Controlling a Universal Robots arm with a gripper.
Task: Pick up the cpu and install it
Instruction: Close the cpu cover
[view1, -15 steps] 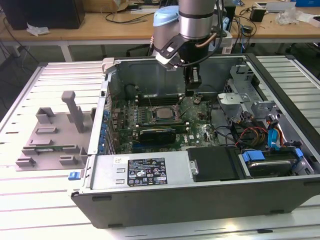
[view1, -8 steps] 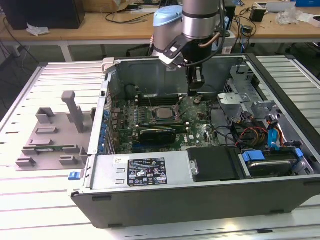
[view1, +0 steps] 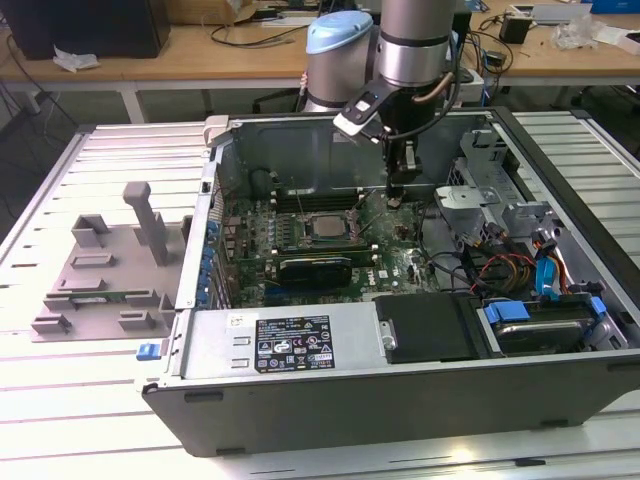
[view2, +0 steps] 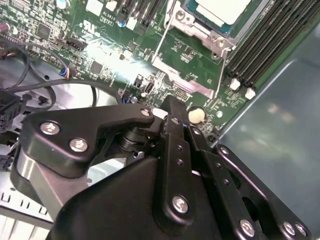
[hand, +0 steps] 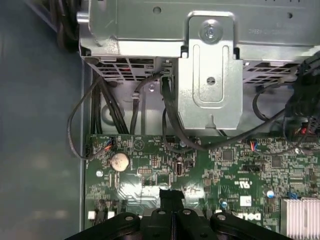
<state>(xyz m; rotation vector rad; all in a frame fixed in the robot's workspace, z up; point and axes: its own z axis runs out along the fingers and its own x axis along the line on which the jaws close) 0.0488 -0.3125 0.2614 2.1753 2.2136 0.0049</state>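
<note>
The cpu (view1: 325, 224) is a thin, stiff, light square with a smooth silver top (view2: 222, 10). I judge it slippery on that face and delicate underneath, so it is best pinched by two opposite edges and kept level. It lies flat inside the metal-framed socket (view2: 218, 43), off to one side of the gripper (view1: 396, 195) and clear of it. The gripper's fingers (view2: 172, 117) look pressed together with nothing between them, hovering just above the green motherboard (hand: 225, 165).
</note>
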